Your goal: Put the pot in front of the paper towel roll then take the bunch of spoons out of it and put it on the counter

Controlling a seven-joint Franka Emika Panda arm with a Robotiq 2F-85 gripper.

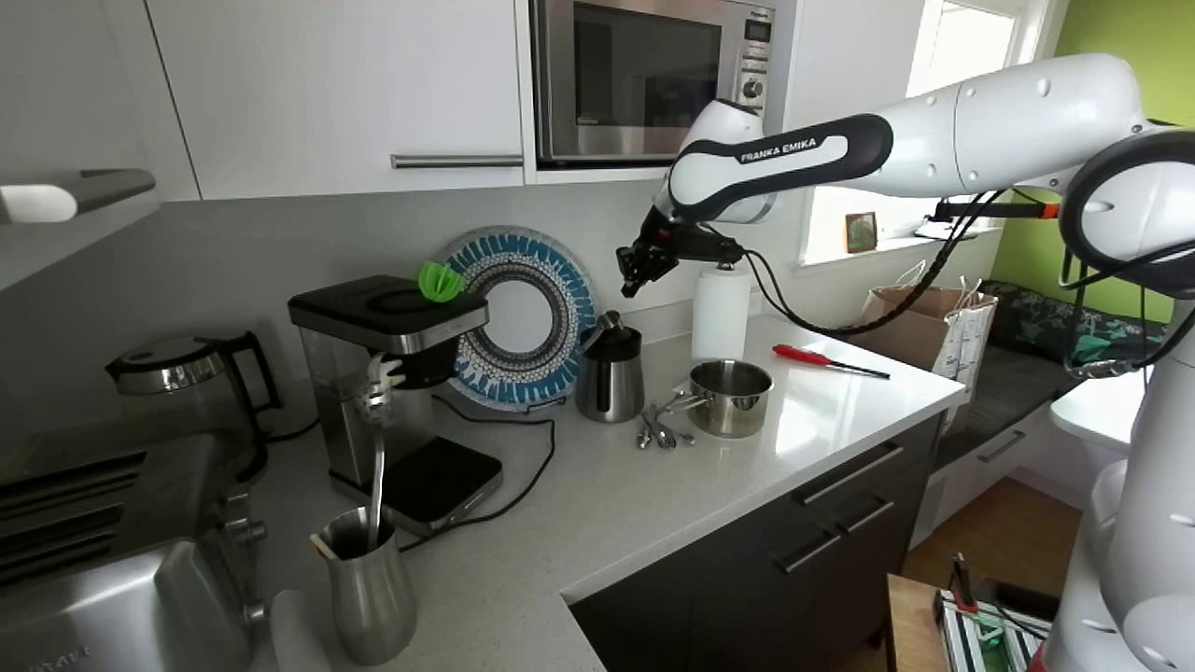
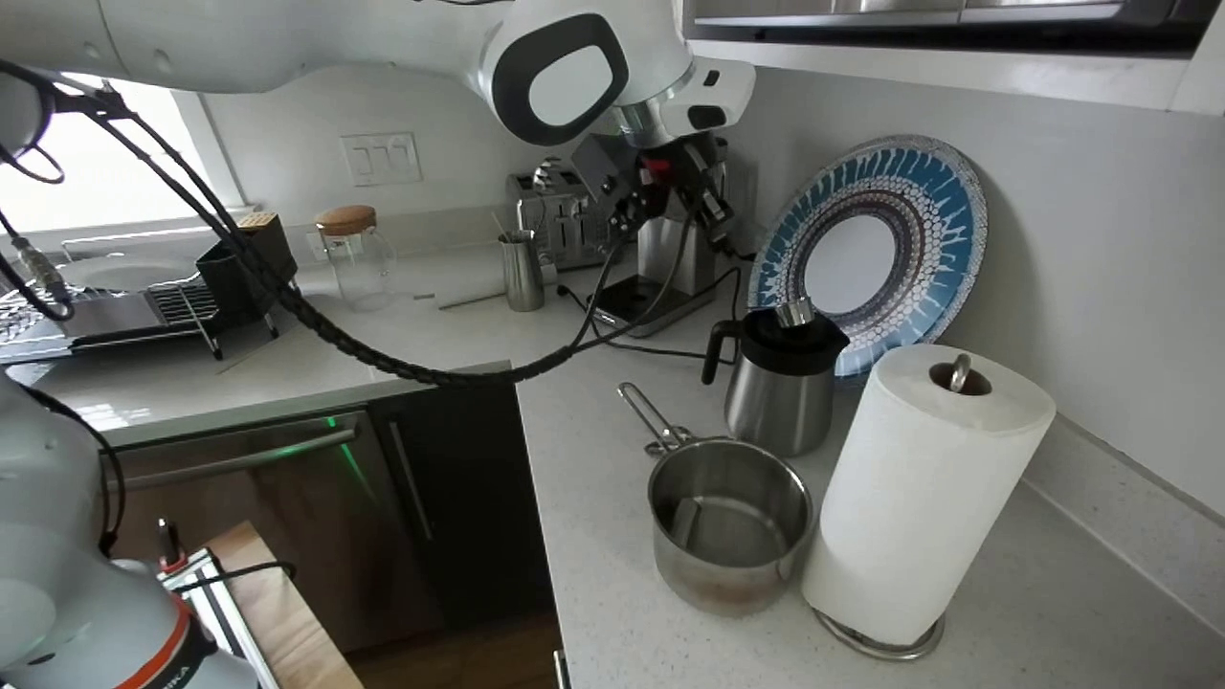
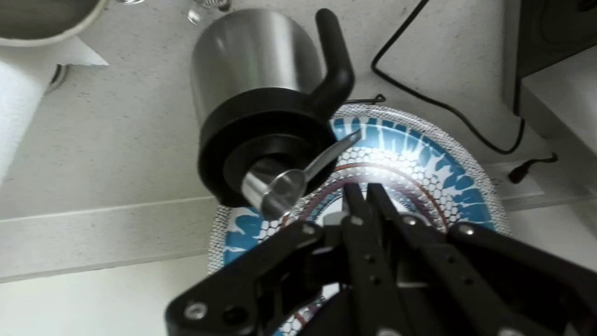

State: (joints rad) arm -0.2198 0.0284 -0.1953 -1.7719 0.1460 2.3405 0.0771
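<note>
The shiny steel pot (image 1: 731,403) stands upright on the white-grey counter (image 1: 644,513), close in front of the upright white paper towel roll (image 1: 721,315). Both also show in an exterior view, the pot (image 2: 732,565) and the roll (image 2: 924,498). The bunch of spoons (image 1: 661,433) lies on the counter beside the pot, under its handle; the pot's handle partly covers the spoons (image 2: 670,440). My gripper (image 1: 630,287) is raised above the counter, away from pot and spoons. In the wrist view its fingers (image 3: 364,187) are nearly together with nothing between them.
A tall steel jug (image 1: 610,387) with a black lid stands beside the spoons; a metal scoop (image 3: 284,191) rests on its lid. A blue patterned plate (image 1: 523,317) leans on the wall. A coffee maker (image 1: 397,392), microwave (image 1: 644,75) and red screwdriver (image 1: 805,355) are nearby.
</note>
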